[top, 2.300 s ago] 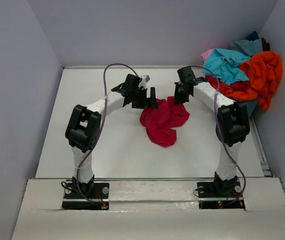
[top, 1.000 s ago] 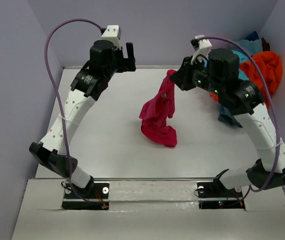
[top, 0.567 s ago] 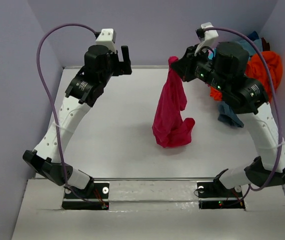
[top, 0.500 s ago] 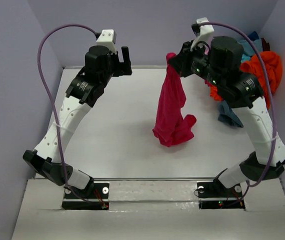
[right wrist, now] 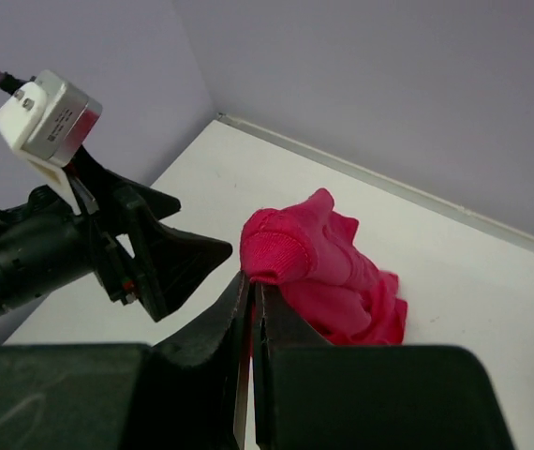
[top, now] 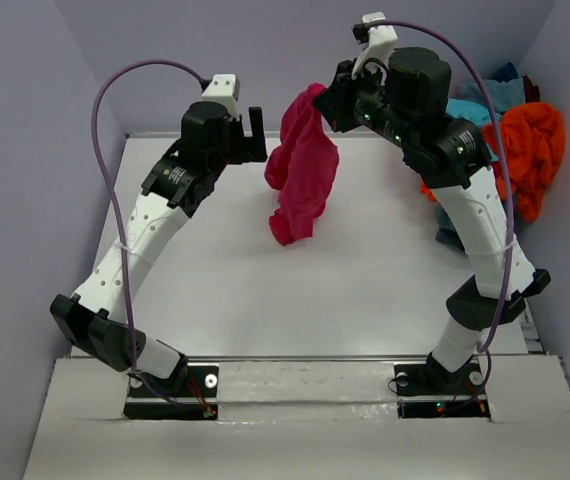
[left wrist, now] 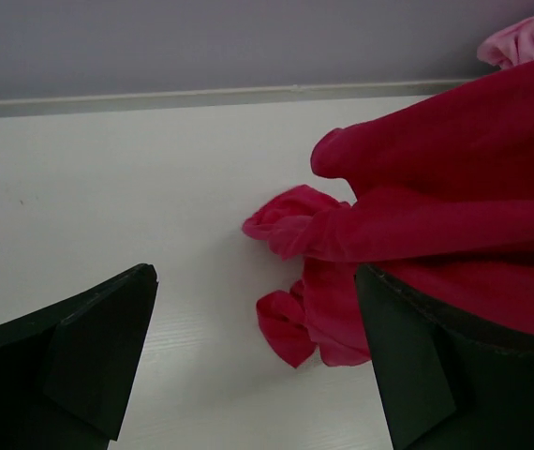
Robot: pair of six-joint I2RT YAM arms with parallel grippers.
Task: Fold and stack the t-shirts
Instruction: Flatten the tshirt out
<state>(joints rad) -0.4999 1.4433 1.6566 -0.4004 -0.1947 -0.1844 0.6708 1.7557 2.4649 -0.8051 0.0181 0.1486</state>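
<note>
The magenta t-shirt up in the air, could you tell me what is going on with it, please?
The right gripper is shut on an edge of the crimson-magenta t-shirt and holds it up over the table, where it hangs bunched and unfolded. The left gripper is open close beside the cloth, not gripping it. The other t-shirts, orange and turquoise among them, lie heaped at the far right corner.

Right end effector (top: 333,100), at 12 o'clock, clamped on the crimson-magenta t-shirt (top: 303,165), which hangs bunched; left end effector (top: 257,135) just beside it at 11 o'clock; t-shirt heap (top: 520,140) at 2 o'clock
</note>
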